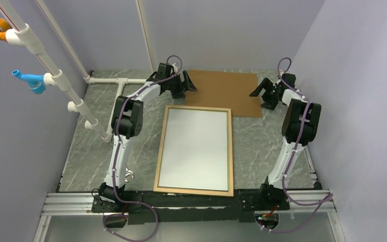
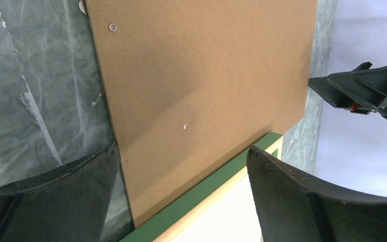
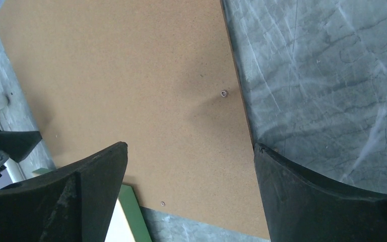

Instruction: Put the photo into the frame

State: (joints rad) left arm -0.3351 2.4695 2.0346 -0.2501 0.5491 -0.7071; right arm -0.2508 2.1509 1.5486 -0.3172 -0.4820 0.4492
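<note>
1. At the middle of the table the frame lies flat, tan face up, with its long sides running from the near edge to the far edge. The white sheet inside its border is most likely the photo, lying back up.
2. Along the far edge lies the brown backing board. The frame's far rail appears to overlap the board's near edge, though which one rests on top is not certain.
3. The left gripper hovers over the board's left end and the right gripper over its right end. Both have their jaws spread wide and hold nothing.
4. Risk: if the rail pins the board, lifting the board could tip or drag the frame and shake the photo out of its recess.
5. Risk: the board is thin and lies flat, so the fingers may scrape the table or slip off its edge rather than grip it.
6. Risk: if the two arms lift unevenly, the board could twist, and one end could drop onto the photo.
7. Risk: lowering the board at an angle could push the photo sideways, so that a corner catches on the rail.
</note>
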